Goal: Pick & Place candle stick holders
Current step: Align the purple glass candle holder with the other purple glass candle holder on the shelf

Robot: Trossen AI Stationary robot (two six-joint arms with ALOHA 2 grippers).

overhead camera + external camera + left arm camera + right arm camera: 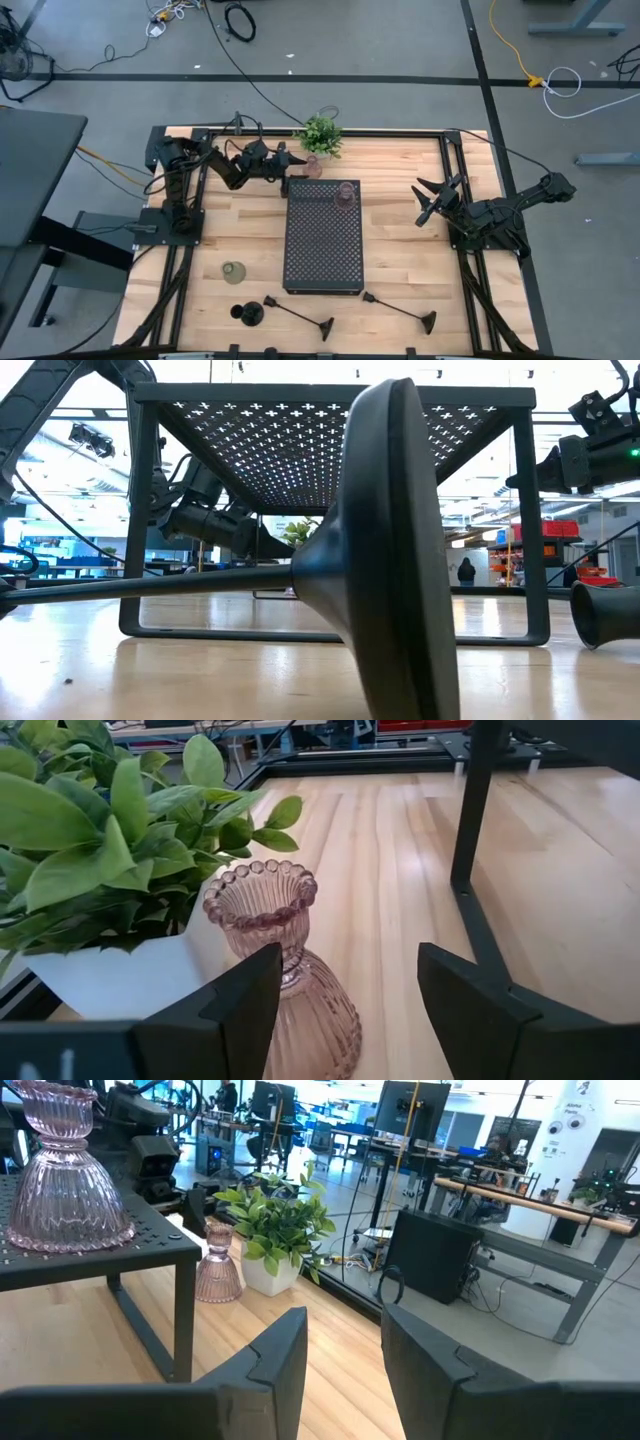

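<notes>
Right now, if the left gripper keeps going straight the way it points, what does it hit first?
Most likely the pink glass holder: the left gripper is open, and the holder stands on the table just ahead, towards one finger. The potted plant sits right beside it. Depth is hard to judge.

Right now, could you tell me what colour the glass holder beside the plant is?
Translucent pink, with ribbed sides: the glass holder shows best in the left wrist view.
</notes>
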